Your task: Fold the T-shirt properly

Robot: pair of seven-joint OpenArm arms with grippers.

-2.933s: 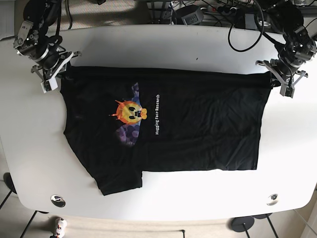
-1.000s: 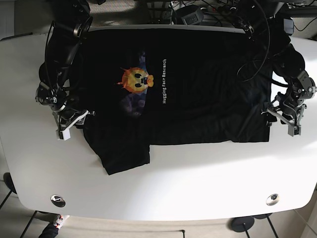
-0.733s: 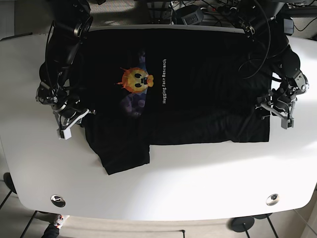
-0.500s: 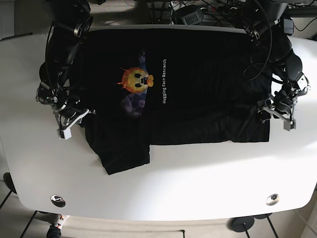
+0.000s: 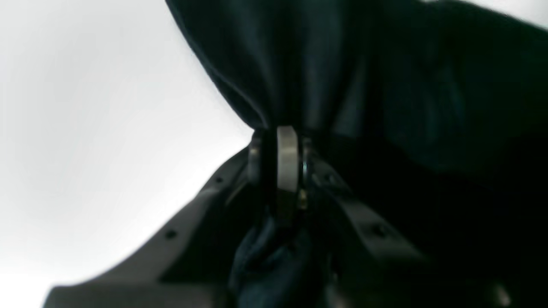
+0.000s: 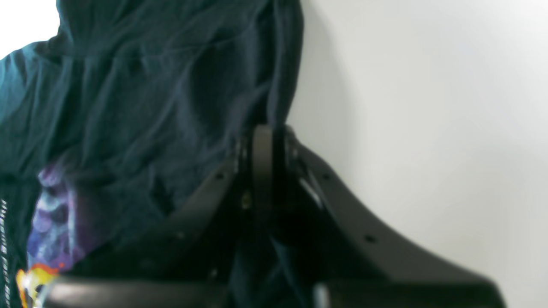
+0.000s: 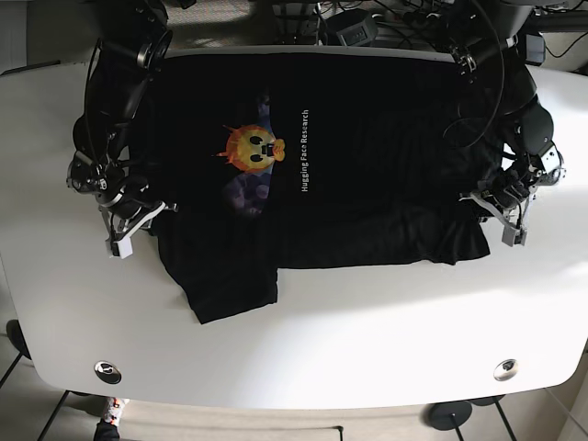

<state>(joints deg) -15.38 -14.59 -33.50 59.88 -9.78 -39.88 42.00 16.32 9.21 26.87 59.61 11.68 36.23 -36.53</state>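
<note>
Base view: left gripper (image 7: 502,216) and right gripper (image 7: 129,223) each clench a T-shirt (image 7: 349,156) edge, ready to fold it across the surface (image 7: 367,340).

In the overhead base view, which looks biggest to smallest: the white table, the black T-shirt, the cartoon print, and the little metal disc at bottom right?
1. White table
2. Black T-shirt
3. Cartoon print
4. Metal disc
</note>
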